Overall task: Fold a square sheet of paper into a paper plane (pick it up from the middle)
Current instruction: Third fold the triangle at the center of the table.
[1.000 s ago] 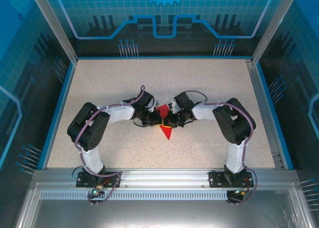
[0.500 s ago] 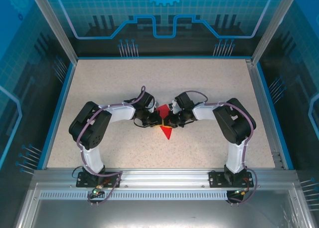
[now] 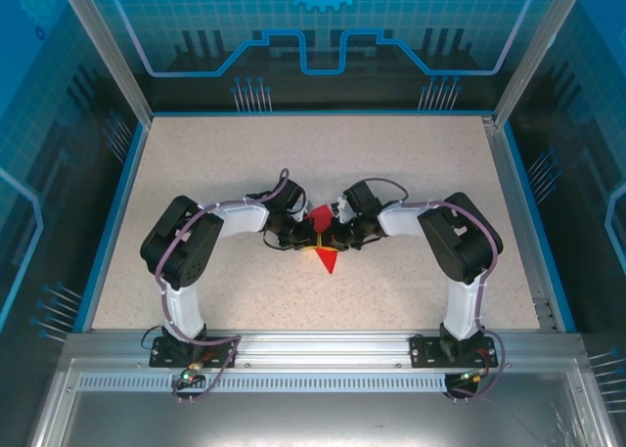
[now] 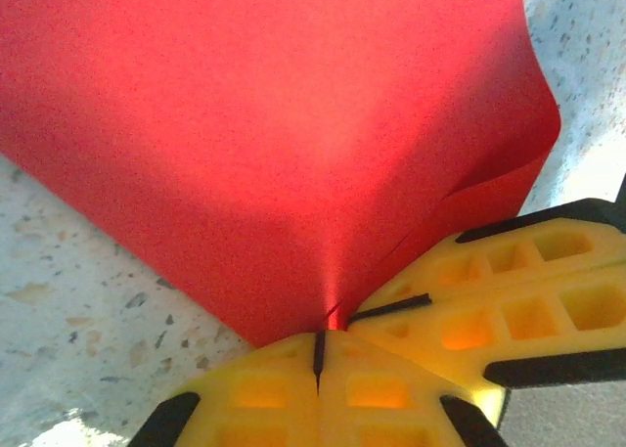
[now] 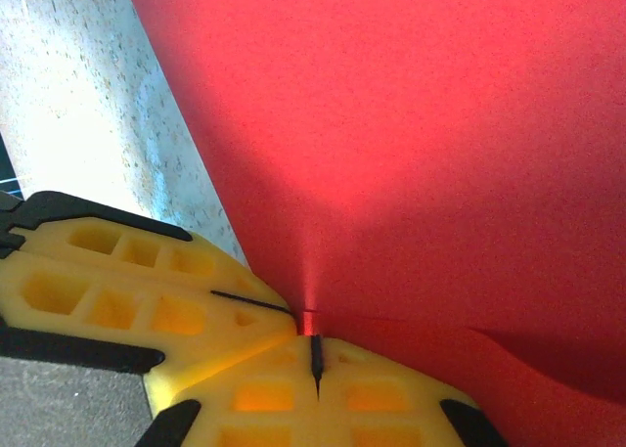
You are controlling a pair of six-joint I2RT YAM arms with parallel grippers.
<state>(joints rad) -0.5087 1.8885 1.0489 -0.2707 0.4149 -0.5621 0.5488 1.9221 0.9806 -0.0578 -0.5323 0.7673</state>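
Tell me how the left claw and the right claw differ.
The left claw reaches in from the left, the right claw from the right. The left claw's camera shows the red paper with a curled edge; the right claw's shows an overlapping layer. Both are yellow, shut on the paper, tips nearly touching.

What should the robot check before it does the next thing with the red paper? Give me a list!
1. Is the left pincer shut on the red paper? Ok.
2. Is the right pincer shut on the red paper? Ok.
3. Do both pinch the same spot, yellow fingers side by side? Ok.
4. Does the red paper's pointed tip aim toward the arm bases in the top view? Ok.
5. Is the red paper free of tears? Cannot tell; there is a ripple by the pinch.
6. Is the red paper lifted off the table? Cannot tell.
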